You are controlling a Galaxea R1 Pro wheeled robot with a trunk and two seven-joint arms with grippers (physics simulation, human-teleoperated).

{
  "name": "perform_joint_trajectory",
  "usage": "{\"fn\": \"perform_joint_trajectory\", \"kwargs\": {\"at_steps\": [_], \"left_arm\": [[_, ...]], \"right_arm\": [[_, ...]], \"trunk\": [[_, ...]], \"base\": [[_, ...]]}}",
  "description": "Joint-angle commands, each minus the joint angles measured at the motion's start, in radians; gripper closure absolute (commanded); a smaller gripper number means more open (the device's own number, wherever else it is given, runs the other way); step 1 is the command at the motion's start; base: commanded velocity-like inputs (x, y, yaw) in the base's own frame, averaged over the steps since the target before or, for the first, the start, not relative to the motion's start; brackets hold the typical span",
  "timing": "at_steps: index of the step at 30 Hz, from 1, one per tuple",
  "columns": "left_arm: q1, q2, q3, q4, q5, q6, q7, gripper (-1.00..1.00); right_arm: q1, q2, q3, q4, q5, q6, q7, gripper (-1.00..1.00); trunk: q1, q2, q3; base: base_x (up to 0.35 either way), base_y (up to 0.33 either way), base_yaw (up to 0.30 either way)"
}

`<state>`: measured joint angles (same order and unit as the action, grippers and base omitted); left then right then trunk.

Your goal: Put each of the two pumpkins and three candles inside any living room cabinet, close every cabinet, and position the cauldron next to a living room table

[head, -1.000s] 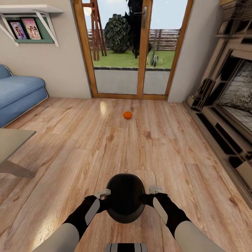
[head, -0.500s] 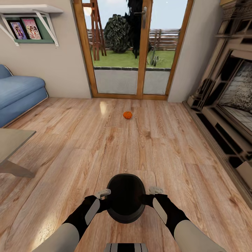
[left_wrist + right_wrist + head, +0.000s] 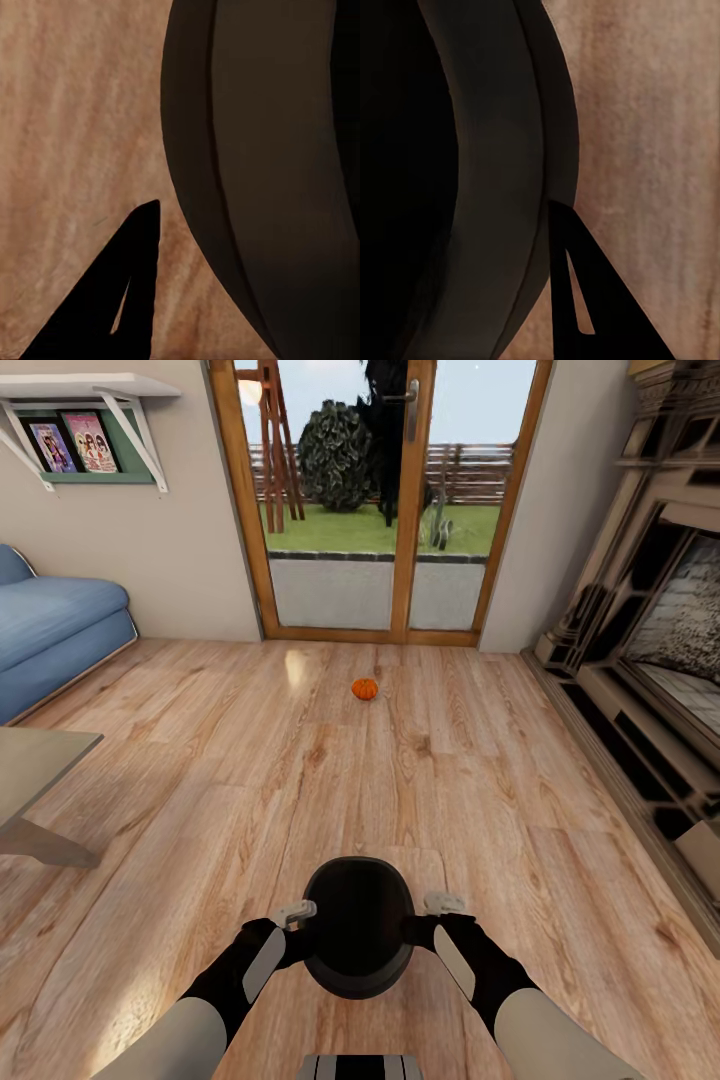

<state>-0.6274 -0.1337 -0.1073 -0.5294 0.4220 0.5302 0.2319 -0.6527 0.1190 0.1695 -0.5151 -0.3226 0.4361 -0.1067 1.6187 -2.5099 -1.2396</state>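
The cauldron [image 3: 359,926] sits low at near centre over the wooden floor [image 3: 300,780], held between both arms. The left tool [image 3: 300,920] is against its left rim and the right tool [image 3: 432,913] against its right rim. In each wrist view one dark finger [image 3: 124,300] [image 3: 585,300] lies outside the cauldron's curved wall [image 3: 262,187] [image 3: 472,187]; how wide either tool is spread cannot be told, nor whether it is clenched on the rim. One pumpkin [image 3: 365,688] rests on the floor far ahead, before the glass doors [image 3: 380,500]. A sofa [image 3: 50,630] stands far left, a tabletop [image 3: 35,765] corner at left, a fireplace [image 3: 660,630] at right.
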Motion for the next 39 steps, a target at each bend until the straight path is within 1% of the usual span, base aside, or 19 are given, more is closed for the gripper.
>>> {"fn": "perform_joint_trajectory", "kwargs": {"at_steps": [1,31,35,39], "left_arm": [[0.0,0.001,0.0,0.001,-0.008,0.002,0.003,1.0],[0.0,0.001,0.0,0.0,-0.008,0.001,0.003,1.0],[0.0,0.0,0.0,0.0,-0.008,0.002,0.003,1.0],[0.0,0.0,0.0,0.0,-0.008,0.001,0.003,1.0]], "right_arm": [[0.001,0.0,0.001,0.001,-0.012,-0.001,0.003,1.0],[0.001,0.001,0.004,0.001,-0.01,-0.004,0.004,1.0],[0.001,0.0,0.004,0.001,-0.01,-0.004,0.005,1.0],[0.001,-0.003,0.004,0.001,-0.01,-0.005,0.005,1.0]], "trunk": [[0.0,0.0,0.0],[0.0,0.0,0.0],[-0.002,0.001,0.015],[-0.002,0.001,0.015]], "base": [[0.0,0.0,0.0],[0.0,0.0,0.0],[0.0,0.0,0.0],[0.0,0.0,0.0]]}}
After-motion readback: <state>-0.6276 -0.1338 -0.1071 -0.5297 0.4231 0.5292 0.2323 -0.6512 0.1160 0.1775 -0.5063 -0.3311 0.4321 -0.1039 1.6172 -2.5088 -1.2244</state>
